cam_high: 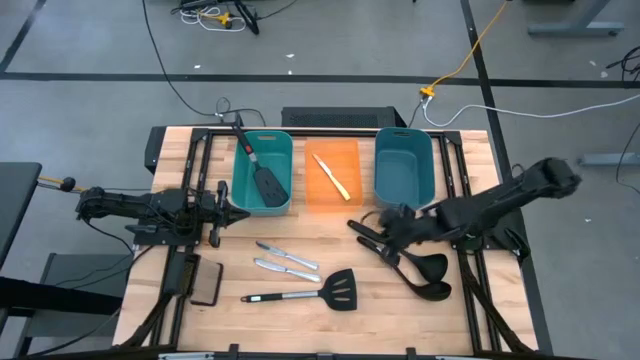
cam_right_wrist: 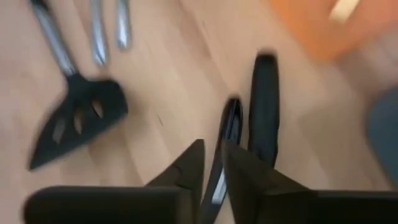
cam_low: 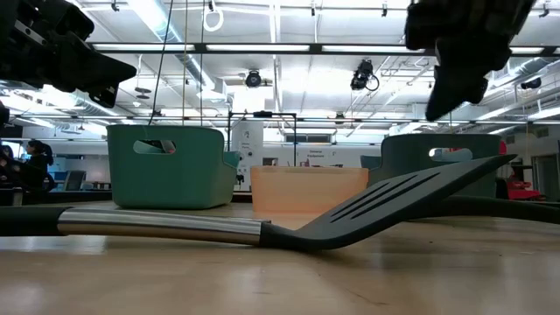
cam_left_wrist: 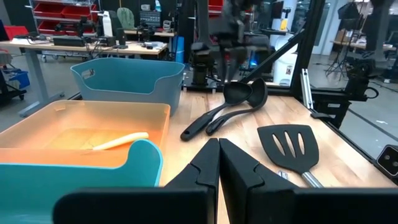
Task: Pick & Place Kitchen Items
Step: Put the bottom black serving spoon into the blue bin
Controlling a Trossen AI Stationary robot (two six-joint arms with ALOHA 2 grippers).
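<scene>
No readable labels anywhere. Two black ladles (cam_high: 420, 272) lie side by side lower right of centre in the high view, handles toward the orange bin (cam_high: 333, 176). Right gripper (cam_right_wrist: 213, 163) above the handles, jaws slightly apart, gripping nothing. Left gripper (cam_left_wrist: 219, 163) mid-left, jaws together, empty. Slotted spatula (cam_high: 322, 291) bottom centre.

- Wooden table (cam_high: 330, 320).
- On it: two teal bins (cam_high: 262, 170) (cam_high: 403, 165) flanking an orange bin (cam_high: 332, 175).
- Two silver knives (cam_high: 285, 260), a spatula (cam_high: 305, 293), two ladles (cam_high: 415, 272), a black pad (cam_high: 206, 284).
</scene>
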